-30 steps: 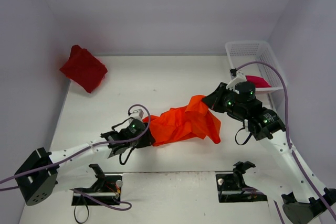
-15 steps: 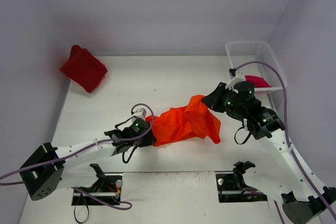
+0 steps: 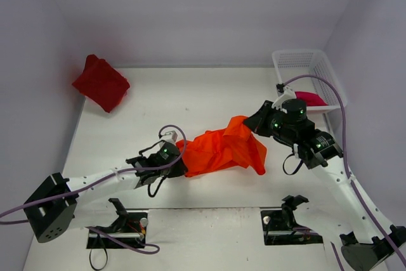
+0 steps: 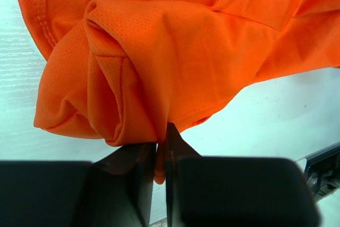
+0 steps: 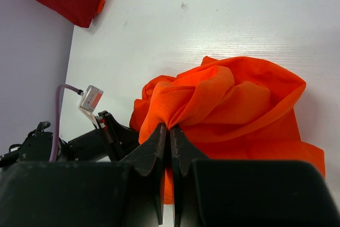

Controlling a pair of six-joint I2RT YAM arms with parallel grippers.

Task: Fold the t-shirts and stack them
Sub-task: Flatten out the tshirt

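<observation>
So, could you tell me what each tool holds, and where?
Both grip the orange t-shirt: the left tool a hanging edge, the right tool a bunched fold.

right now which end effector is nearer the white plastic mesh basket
Right. The right end effector holds the bright orange cloth t-shirt left of the white plastic mesh basket; the left end effector grips the shirt's other end.

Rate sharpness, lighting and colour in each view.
Top external: even light, sharp, no glare on the orange t-shirt. Left wrist: weave crisp, table tinted cyan, left claw dark and blurred near the lens. Right wrist: shirt heavily saturated, right claw likewise blurred.
</observation>
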